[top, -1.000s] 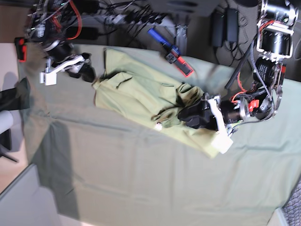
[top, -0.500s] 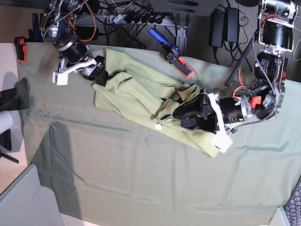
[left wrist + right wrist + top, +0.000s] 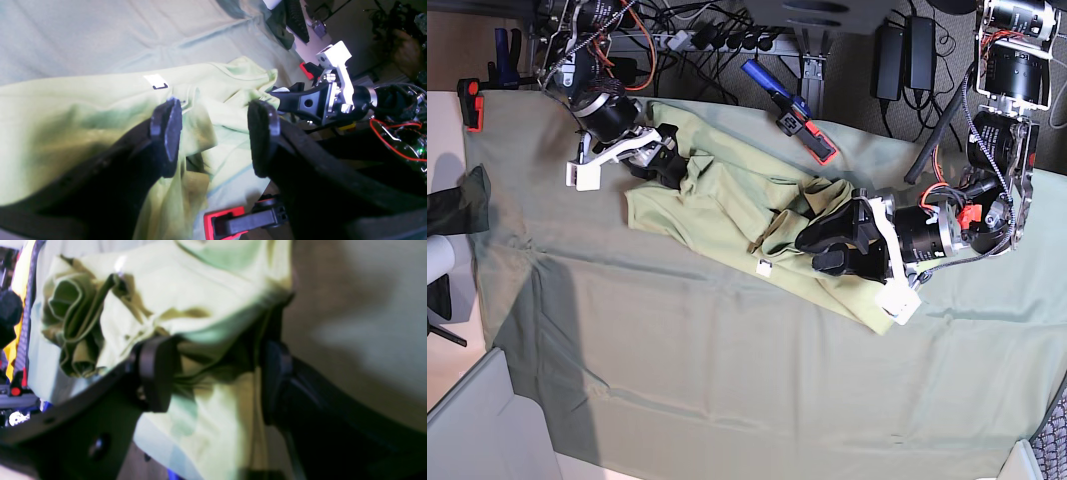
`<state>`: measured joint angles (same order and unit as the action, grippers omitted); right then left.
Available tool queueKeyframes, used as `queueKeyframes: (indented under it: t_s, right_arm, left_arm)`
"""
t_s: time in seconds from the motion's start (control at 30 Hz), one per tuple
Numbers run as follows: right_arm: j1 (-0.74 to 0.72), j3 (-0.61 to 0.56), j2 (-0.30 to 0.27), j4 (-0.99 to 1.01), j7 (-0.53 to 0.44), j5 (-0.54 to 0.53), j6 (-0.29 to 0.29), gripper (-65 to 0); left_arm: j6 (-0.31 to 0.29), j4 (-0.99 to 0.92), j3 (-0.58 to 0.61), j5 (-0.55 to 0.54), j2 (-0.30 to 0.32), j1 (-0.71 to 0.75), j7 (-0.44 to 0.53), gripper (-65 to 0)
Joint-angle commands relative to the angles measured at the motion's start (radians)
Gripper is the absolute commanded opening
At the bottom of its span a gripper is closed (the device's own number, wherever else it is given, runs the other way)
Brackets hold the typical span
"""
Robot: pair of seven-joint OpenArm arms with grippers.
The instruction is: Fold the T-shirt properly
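Right wrist view blurred: T-shirt (image 3: 186, 290) folds smeared, contact with right gripper (image 3: 217, 376) pads unclear. Left gripper (image 3: 817, 250) covers shirt's right-hand bunch in base view. Red-and-black clamp (image 3: 233, 221) cut off by bottom edge. Table cloth (image 3: 727, 380) runs past near edge. Tag (image 3: 765, 267) print too small.

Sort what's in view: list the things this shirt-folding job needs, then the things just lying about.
Part of the job:
- T-shirt, crumpled
- left claw, open over the shirt
- right claw, open at the shirt's edge
- table cloth it lies on

Just lying about:
- blue and red clamp at the far edge
- red clamp at the corner
- cables behind the table
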<state>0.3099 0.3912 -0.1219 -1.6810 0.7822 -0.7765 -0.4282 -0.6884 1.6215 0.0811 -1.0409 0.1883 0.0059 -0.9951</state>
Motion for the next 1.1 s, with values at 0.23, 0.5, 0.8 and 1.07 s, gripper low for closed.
queueKeyframes:
  t_s: [0.23, 0.5, 0.8, 1.07]
  right_arm:
    - [-0.002, -0.006, -0.008, -0.014, -0.055, 0.02, -0.048, -59.2]
    - [-0.002, 0.026, -0.037, -0.014, -0.166, 0.224, -0.047, -65.0]
    - [-0.002, 0.294, -0.203, -0.014, -0.145, 0.128, -0.047, -65.0]
    - [-0.002, 0.44, -0.274, -0.023, -0.036, -0.122, -0.048, -65.0]
  left_arm:
    - [-0.01, 0.019, -0.002, 0.01, 0.01, -0.014, 0.027, -30.0]
    - [-0.01, 0.019, -0.089, 0.013, 0.026, -0.014, 0.041, -30.0]
    - [-0.01, 0.019, -0.236, 0.011, 0.123, -0.002, 0.041, -30.0]
    - [-0.01, 0.019, -0.27, -0.021, 0.177, 0.014, 0.041, -30.0]
